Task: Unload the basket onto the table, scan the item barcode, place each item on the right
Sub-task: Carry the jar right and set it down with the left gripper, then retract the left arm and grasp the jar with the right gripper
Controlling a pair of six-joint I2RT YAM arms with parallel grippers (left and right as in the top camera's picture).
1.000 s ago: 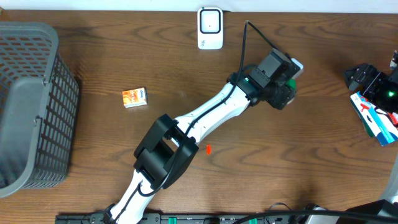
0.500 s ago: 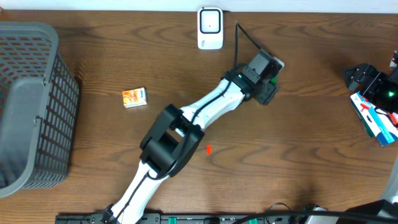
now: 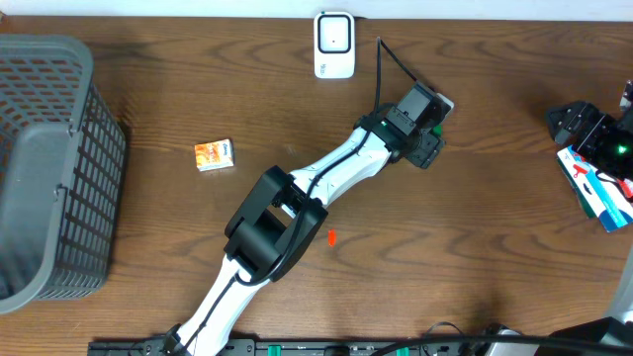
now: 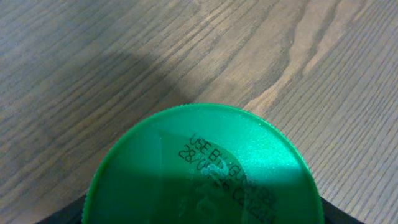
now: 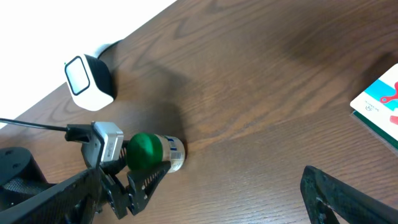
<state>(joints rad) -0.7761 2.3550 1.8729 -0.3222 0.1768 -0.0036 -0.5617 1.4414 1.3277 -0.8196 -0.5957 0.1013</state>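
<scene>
Nearest me, the red scrap [image 3: 332, 237] on the table [image 3: 475, 247] hasn't budged, nor has the orange box [image 3: 215, 155] further up. Right claw [image 3: 574, 124] sits spread wide out at the right, same spot, gripping nothing. Left claw [image 3: 430, 129] is pinching the bottle [image 5: 152, 152] near its green cap. Over the last second it's swung left and down toward the table, and it has barely shifted since halfway. The bottle is now near the scanner [image 3: 334, 44] at the far edge, off to its right.
</scene>
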